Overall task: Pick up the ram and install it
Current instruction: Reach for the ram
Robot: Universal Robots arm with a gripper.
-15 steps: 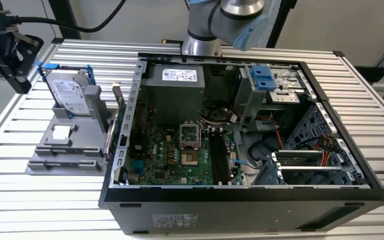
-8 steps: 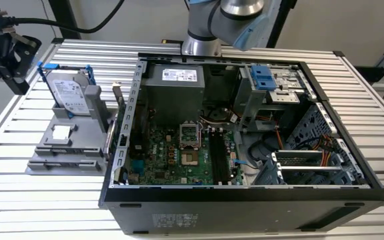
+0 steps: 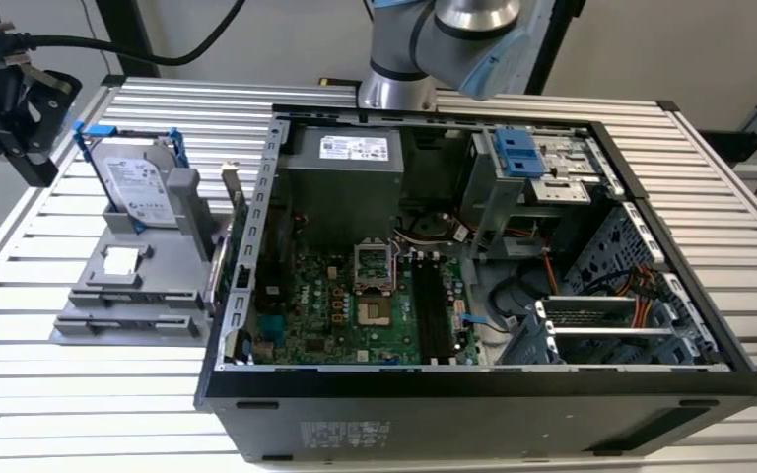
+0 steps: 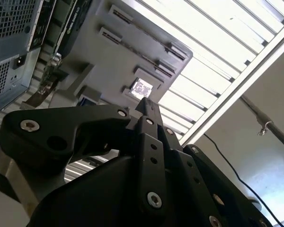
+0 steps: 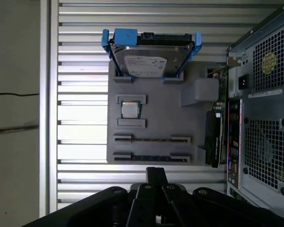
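Nothing done yet, I judge: my gripper (image 5: 156,172) hangs over the gray holder (image 5: 161,118), fingers pinched together and empty, the ram (image 5: 151,157) apparently edge-on in a holder slot, the motherboard slots (image 3: 426,307) bare.

Table (image 5: 85,71): ribbed silver slats carrying a grey tray and a computer case.
Grey tray (image 5: 156,111): lies flat on the slats, just beside the case.
Hard drive (image 5: 149,59): silver, in a blue frame, standing on edge at one end of the tray.
Processor chip (image 5: 130,109): square, seated in a small pocket between the hard drive and the long slots.
Long slots (image 5: 151,139): two, parallel, a dark strip along each; what fills them cannot be told.
Black card (image 5: 212,137): on edge between tray and case.
Computer case (image 5: 262,109): grey back panel with mesh vents.
Gripper (image 5: 156,171): black, fingertips pressed together, nothing between them, near the tray's slot end.
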